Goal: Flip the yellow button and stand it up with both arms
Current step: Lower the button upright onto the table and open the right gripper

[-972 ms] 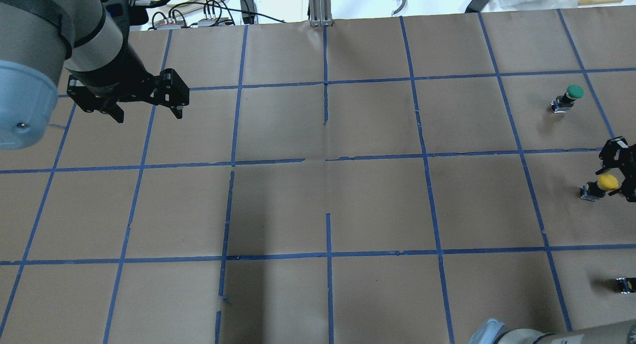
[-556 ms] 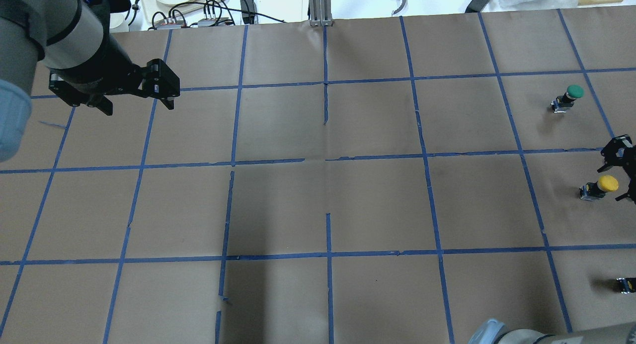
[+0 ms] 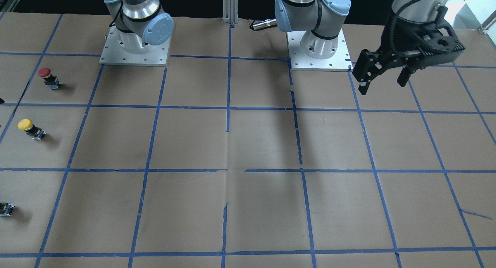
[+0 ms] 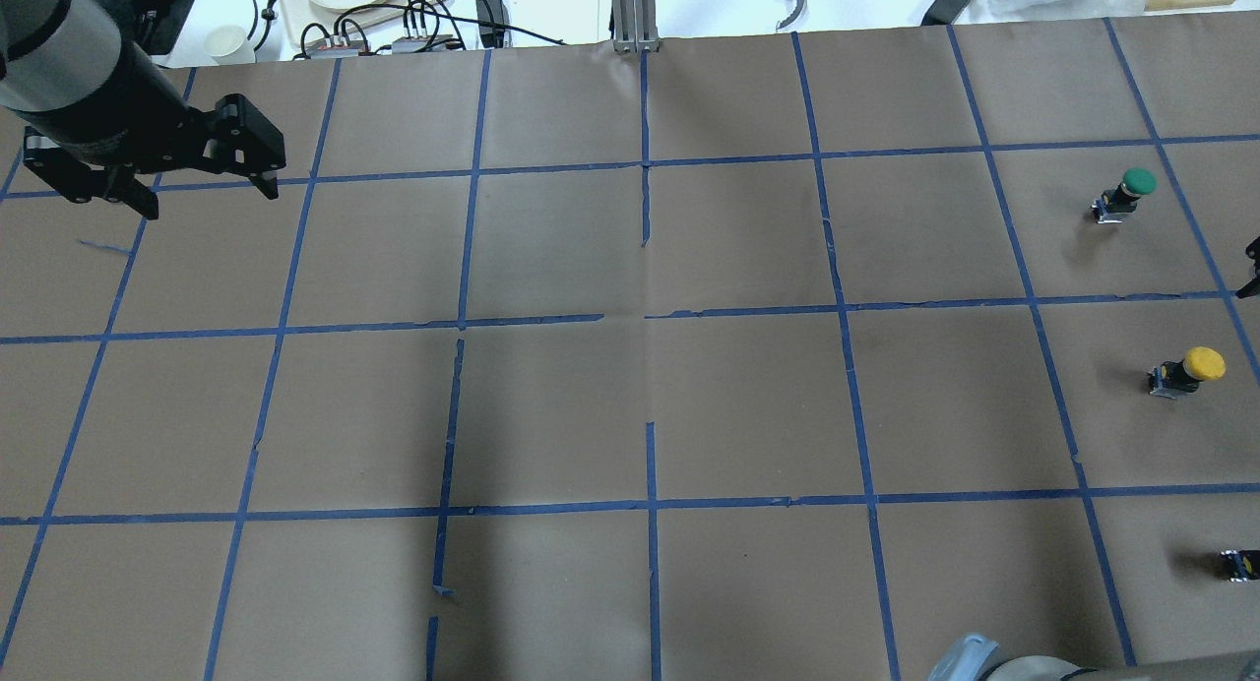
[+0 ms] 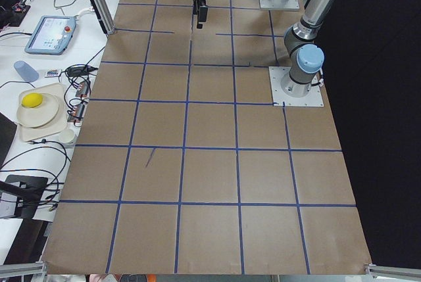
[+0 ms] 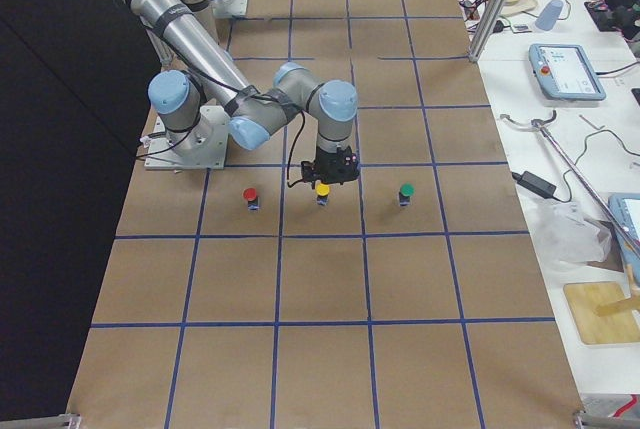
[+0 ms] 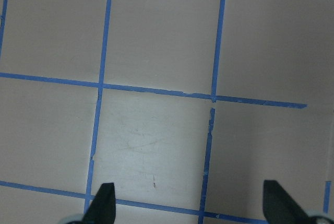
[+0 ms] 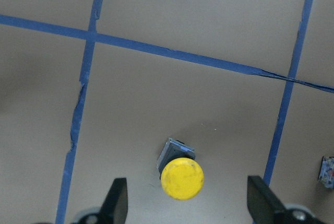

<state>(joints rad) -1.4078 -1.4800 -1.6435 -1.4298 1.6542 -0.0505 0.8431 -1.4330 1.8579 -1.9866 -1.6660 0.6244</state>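
Yellow button [image 8: 181,178] upright, cap uppermost

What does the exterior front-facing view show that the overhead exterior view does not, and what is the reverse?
Only the front-facing view shows the red button's cap and the arm base plates. Only the overhead view shows the green button's cap and the cables beyond the table's far edge. Both show the yellow button and the left gripper, which is open over bare paper.
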